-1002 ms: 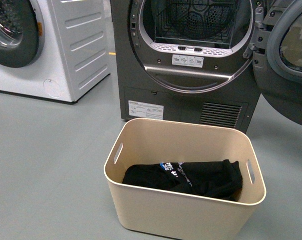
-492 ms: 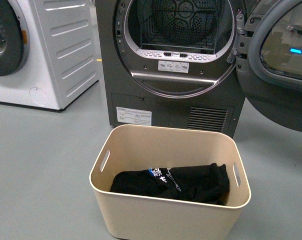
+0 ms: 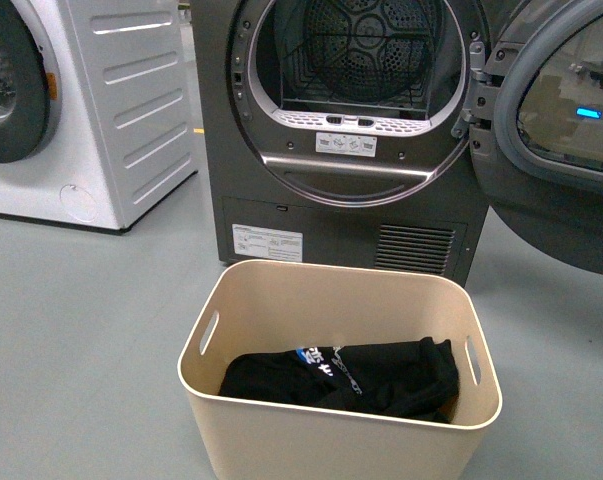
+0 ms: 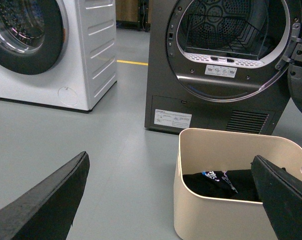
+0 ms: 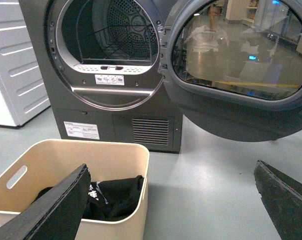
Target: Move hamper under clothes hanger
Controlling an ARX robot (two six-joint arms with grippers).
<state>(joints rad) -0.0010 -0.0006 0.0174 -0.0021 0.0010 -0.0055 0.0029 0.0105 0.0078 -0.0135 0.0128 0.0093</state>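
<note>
With my left hand (image 4: 169,157) and right hand (image 5: 171,166) both spread wide and empty, I judged the hamper (image 3: 321,445) light, stiff and smooth-walled, best gripped at its slot handles (image 3: 209,332).

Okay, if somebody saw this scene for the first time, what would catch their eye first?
The cream hamper in the foreground, with a black garment lying in it, stands right in front of the dark grey dryer. The dryer's round door hangs wide open to the right, and a white washer stands to the left.
</note>
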